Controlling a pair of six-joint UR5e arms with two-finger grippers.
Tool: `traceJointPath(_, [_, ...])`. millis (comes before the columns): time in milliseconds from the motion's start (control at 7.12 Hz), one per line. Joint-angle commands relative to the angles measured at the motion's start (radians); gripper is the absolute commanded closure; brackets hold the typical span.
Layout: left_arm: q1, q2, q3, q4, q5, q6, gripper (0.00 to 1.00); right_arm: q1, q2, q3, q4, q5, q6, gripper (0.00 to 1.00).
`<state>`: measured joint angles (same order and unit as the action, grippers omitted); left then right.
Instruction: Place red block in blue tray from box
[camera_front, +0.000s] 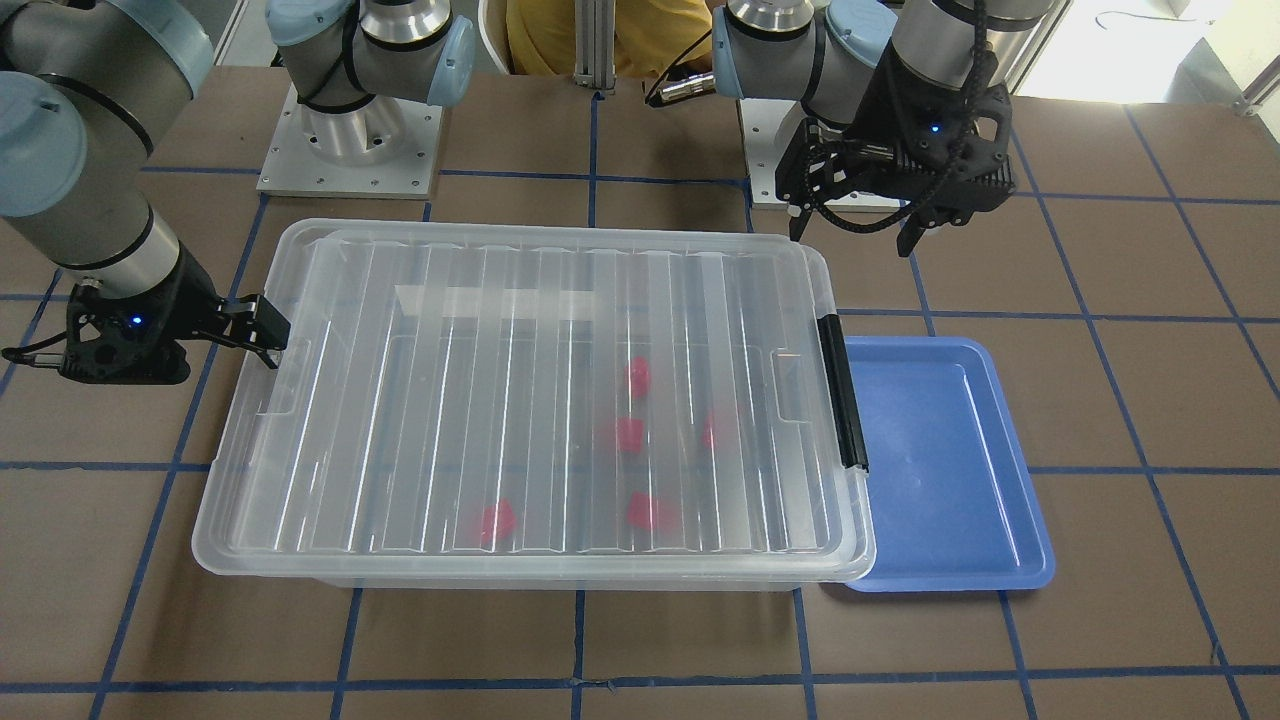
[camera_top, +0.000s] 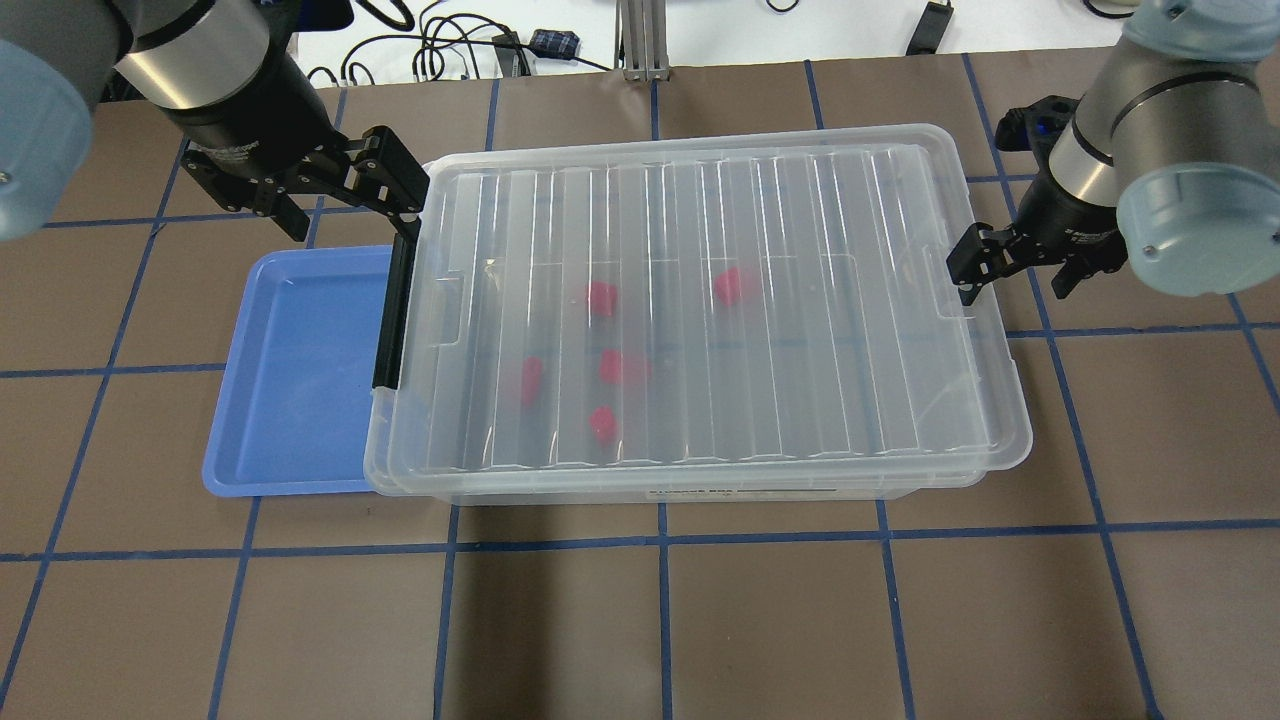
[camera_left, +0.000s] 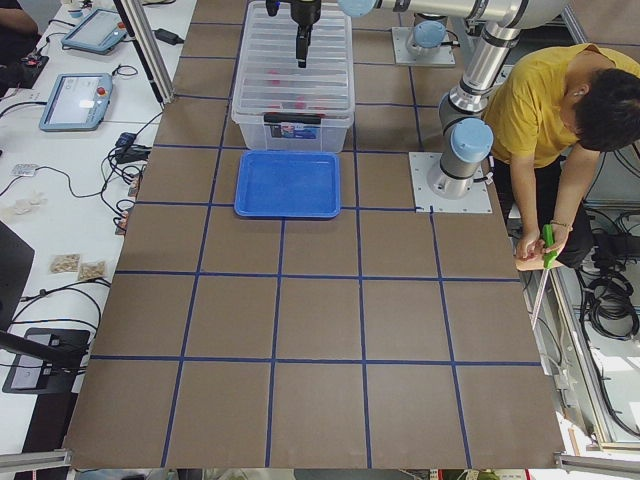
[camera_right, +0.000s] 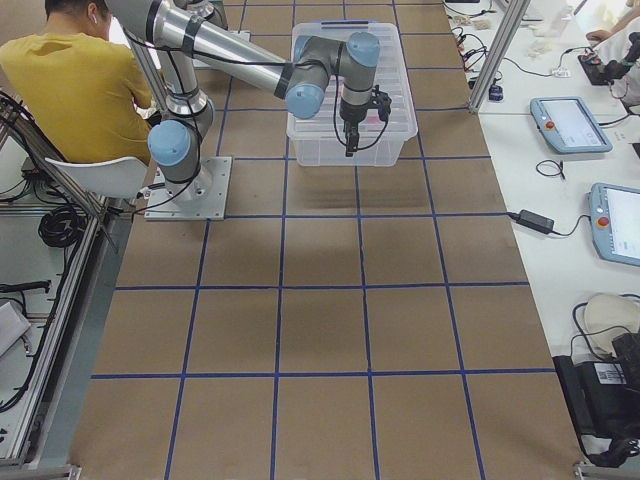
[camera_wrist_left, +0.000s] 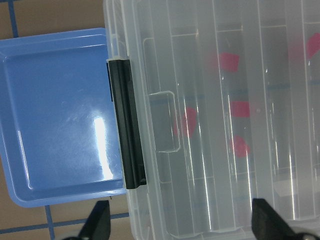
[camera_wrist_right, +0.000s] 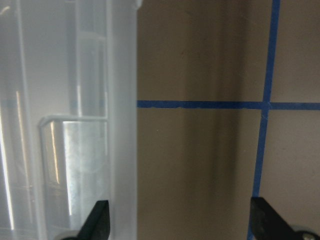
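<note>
No part of the task is judged to be done yet. The large translucent clear plastic box (camera_top: 700, 140) is closed by its ribbed clear lid (camera_top: 850, 300). Its black latch bar (camera_top: 390, 315) is down over the end that faces the worktop's left end. Five small glossy red plastic blocks are made out, blurred, through the lid. All of them are inside the box, and one red block (camera_top: 601, 298) lies near its middle.

The shallow rectangular blue plastic tray (camera_top: 290, 400) lies just beside the latch end, with one edge tucked under the box's overhanging rim. No block is seen in it.

The left gripper (camera_top: 350, 215) is spread wide and holds nothing. It is placed by the latch-end corner of the box toward the worktop's far edge. The right gripper (camera_top: 1012, 272) is likewise spread and holds nothing. It is at the box's opposite end, where its wrist view shows one fingertip (camera_wrist_right: 100, 220) over the lid's rim and the other over bare brown worktop.

The latch remains to be released, it is judged, and the lid lifted. One block would then be picked out and set in the tray.
</note>
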<state>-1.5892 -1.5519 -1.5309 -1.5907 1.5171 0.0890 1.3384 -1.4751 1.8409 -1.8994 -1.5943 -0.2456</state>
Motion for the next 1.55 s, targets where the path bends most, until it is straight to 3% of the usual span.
traceJointPath(0, [0.000,0.001,0.000,0.000,0.000,0.000,0.00,-0.053,0.002,-0.002,0.000,0.001,-0.033,0.00])
traceJointPath(1405, [-0.003,0.000,-0.002,-0.006,0.009,0.014,0.00,-0.214,0.016,-0.009,-0.006,-0.023,-0.259,0.00])
